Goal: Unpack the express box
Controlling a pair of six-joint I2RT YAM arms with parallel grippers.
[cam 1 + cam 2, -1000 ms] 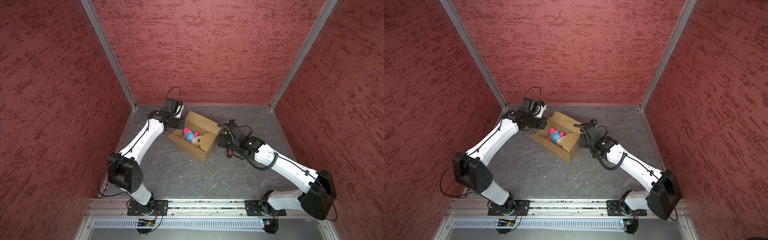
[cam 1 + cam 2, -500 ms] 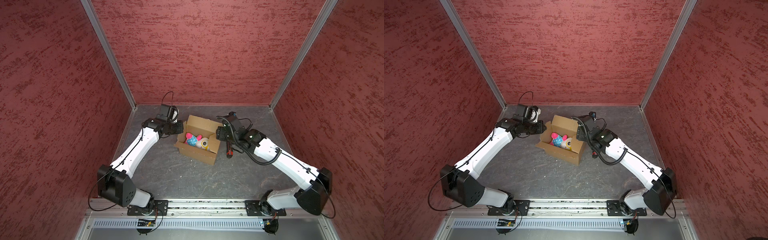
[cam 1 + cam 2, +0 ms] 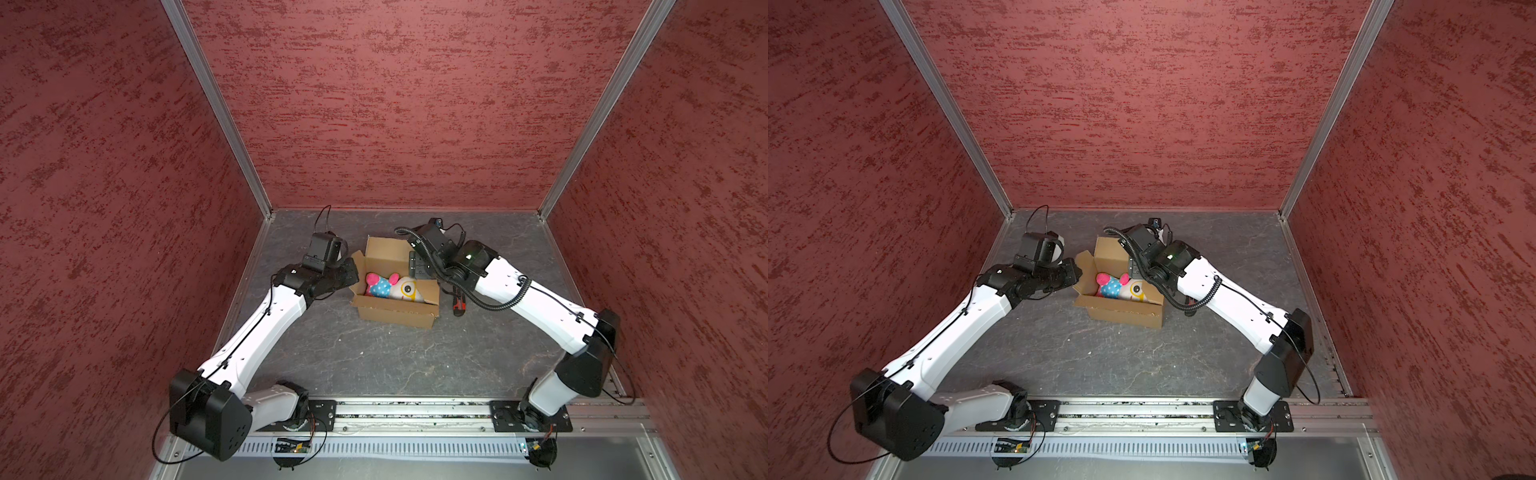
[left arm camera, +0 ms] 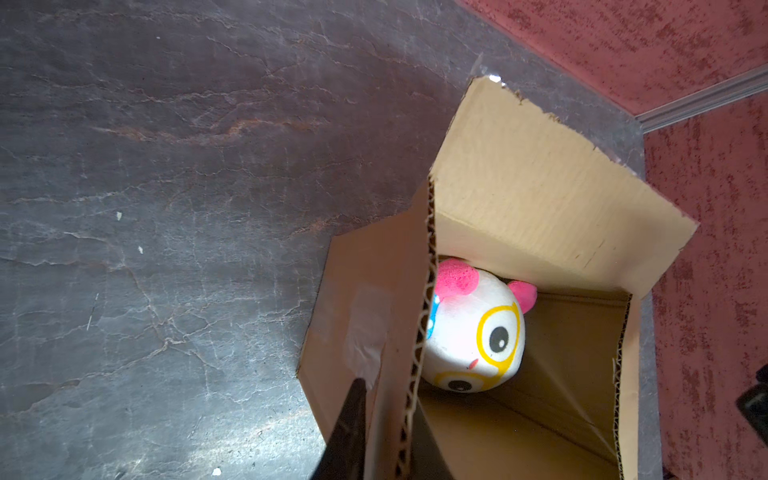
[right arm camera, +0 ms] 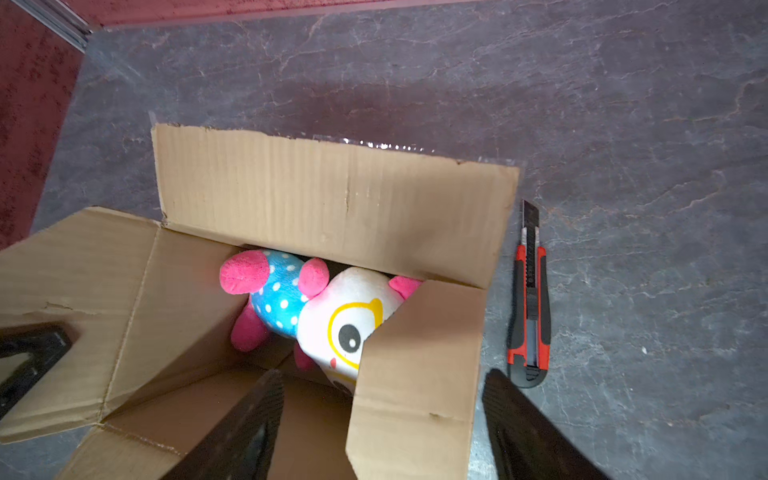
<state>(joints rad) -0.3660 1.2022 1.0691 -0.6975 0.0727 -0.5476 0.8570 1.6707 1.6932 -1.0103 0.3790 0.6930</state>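
Observation:
The express box (image 3: 395, 312) (image 3: 1121, 312) is a brown carton standing open mid-table in both top views. A pink, blue and white plush toy (image 3: 392, 286) (image 3: 1121, 286) (image 4: 473, 332) (image 5: 316, 307) lies inside. My left gripper (image 3: 351, 268) (image 3: 1077, 266) (image 4: 388, 399) is shut on the box's left end flap (image 4: 374, 324), with the corrugated edge running between its fingers. My right gripper (image 3: 415, 266) (image 3: 1133, 266) (image 5: 382, 376) is open above the right end flap (image 5: 419, 365), with neither finger inside the box.
A red-and-black utility knife (image 3: 458, 305) (image 5: 530, 299) lies on the dark tabletop just right of the box, under my right arm. The back flap (image 5: 332, 195) stands up. Red walls enclose the table on three sides.
The box has swung from a diagonal to nearly square with the front edge, held by my left gripper. My right gripper has moved back over the box's right end and opened wider.

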